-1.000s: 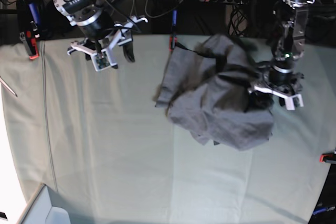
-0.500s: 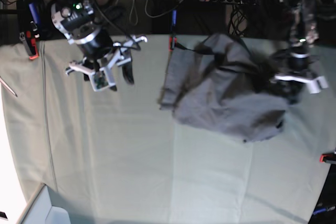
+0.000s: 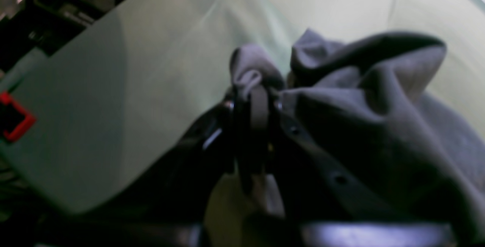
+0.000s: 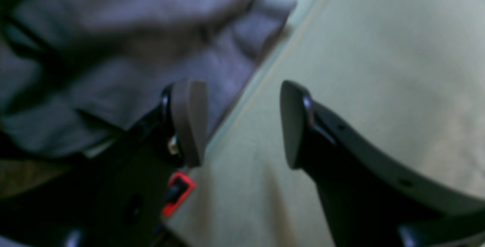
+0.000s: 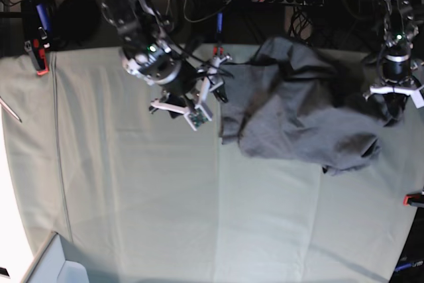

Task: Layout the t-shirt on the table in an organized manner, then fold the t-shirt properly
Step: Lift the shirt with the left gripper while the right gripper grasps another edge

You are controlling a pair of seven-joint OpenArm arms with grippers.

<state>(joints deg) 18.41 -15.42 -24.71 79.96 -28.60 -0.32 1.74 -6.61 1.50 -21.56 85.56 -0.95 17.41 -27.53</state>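
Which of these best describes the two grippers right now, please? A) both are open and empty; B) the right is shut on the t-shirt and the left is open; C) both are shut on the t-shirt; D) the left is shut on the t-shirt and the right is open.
D: the left gripper pinches a bunch of the t-shirt, while the right gripper gapes over the table, empty.

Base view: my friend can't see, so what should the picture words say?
A crumpled grey t-shirt lies on a pale green table. The left gripper pinches the shirt's edge at the picture's right, and the open right gripper hangs just beside the shirt's other side.
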